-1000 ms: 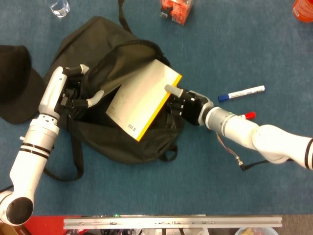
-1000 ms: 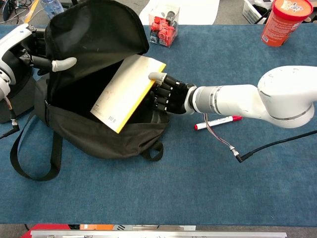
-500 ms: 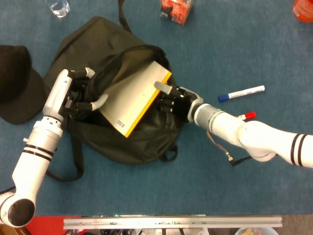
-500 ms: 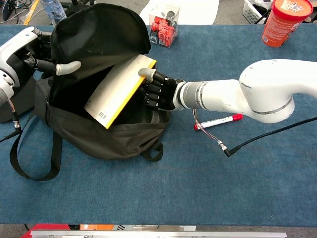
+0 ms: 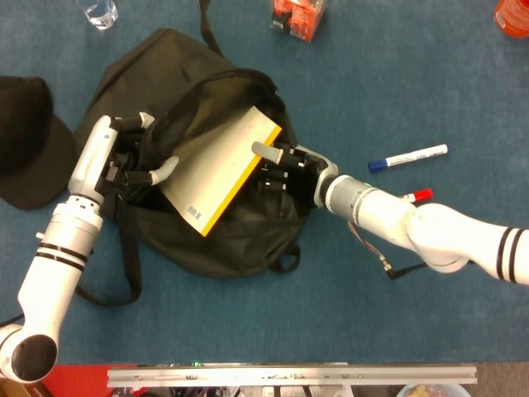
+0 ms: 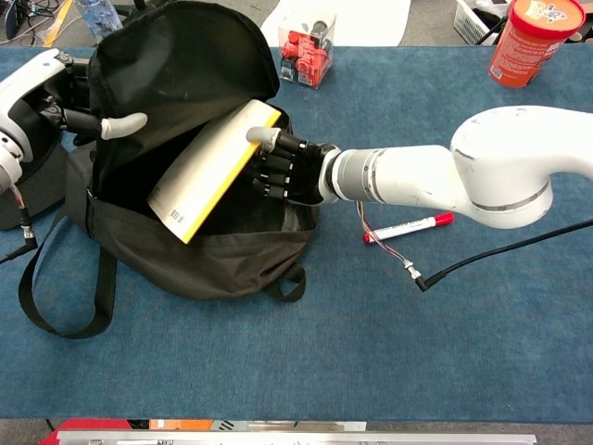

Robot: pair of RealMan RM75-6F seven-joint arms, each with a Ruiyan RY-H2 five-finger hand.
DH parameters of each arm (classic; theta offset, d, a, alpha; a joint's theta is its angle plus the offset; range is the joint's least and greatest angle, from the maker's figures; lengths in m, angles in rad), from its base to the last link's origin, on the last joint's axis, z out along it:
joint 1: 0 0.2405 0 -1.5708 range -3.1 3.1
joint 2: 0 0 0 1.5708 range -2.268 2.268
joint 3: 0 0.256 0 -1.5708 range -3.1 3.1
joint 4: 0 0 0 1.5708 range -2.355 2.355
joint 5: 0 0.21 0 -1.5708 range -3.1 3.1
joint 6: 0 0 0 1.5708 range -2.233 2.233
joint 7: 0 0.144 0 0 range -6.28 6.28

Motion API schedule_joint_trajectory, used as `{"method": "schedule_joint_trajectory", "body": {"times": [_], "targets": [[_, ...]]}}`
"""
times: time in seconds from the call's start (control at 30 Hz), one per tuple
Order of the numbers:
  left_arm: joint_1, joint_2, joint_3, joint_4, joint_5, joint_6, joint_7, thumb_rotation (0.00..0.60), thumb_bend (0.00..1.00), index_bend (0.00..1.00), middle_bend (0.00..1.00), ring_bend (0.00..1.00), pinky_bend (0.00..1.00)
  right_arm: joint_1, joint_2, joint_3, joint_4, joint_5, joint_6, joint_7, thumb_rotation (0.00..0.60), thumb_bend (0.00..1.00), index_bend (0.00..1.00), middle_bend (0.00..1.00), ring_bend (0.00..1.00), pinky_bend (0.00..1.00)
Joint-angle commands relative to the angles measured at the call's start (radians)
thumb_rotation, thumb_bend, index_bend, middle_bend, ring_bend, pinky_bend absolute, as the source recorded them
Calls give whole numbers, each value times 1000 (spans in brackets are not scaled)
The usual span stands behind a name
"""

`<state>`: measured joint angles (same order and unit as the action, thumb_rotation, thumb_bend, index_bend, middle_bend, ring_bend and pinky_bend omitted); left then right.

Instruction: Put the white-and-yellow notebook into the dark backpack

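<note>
The white-and-yellow notebook point(image 5: 220, 169) point(image 6: 211, 159) is tilted in the mouth of the dark backpack point(image 5: 235, 240) point(image 6: 222, 260), its barcode corner low and to the left. My right hand point(image 5: 283, 169) point(image 6: 285, 171) grips its upper right edge, thumb over the top cover and fingers underneath. My left hand point(image 5: 132, 159) point(image 6: 82, 104) holds the backpack's flap point(image 6: 181, 60) up at the left, keeping the opening wide. The notebook's lower part sits inside the opening; its upper corner still shows above the rim.
A black cap point(image 5: 25, 141) lies left of the backpack. A blue-capped marker point(image 5: 408, 157) and a red-capped marker point(image 6: 408, 227) lie beside my right forearm. A box of red items point(image 6: 306, 42), an orange tub point(image 6: 530, 37) and a water bottle point(image 5: 101, 11) stand along the far edge.
My right hand has pushed the notebook leftward and deeper into the backpack opening. The left hand has stayed at the flap with only slight shifts.
</note>
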<state>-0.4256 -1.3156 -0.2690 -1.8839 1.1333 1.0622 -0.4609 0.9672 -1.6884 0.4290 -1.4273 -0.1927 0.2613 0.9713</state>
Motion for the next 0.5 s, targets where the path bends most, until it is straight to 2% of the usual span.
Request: {"method": "schedule_joint_trajectory", "body": {"times": [0.03,0.2,0.3,0.4,0.5], "targets": [[-1,1,-1,0,-2,-2,-1,600,248,628,752,745,913,-51,14,49,-8,-71,-62,-34,600,511,415,386,319,486],[-2,0,-2,-2,-3,-3,-1,600,248,624,752,743,912,-119,25,106,-17,-162,-131,-75,600,513,144,247,186,367],[-2,1,-1,-2,-4,-5,-2,600,248,622,752,742,912,-155,37,134,-28,-206,-167,-99,600,514,43,204,148,341],[-2,2,-2,-2,-5,-6,-3,600,247,621,751,741,911,-190,55,160,-36,-244,-214,-121,600,515,1,160,102,311],[-3,5,-2,-3,-7,-9,-5,600,248,618,747,740,910,-226,84,183,-53,-285,-265,-153,600,515,0,115,60,279]]}}
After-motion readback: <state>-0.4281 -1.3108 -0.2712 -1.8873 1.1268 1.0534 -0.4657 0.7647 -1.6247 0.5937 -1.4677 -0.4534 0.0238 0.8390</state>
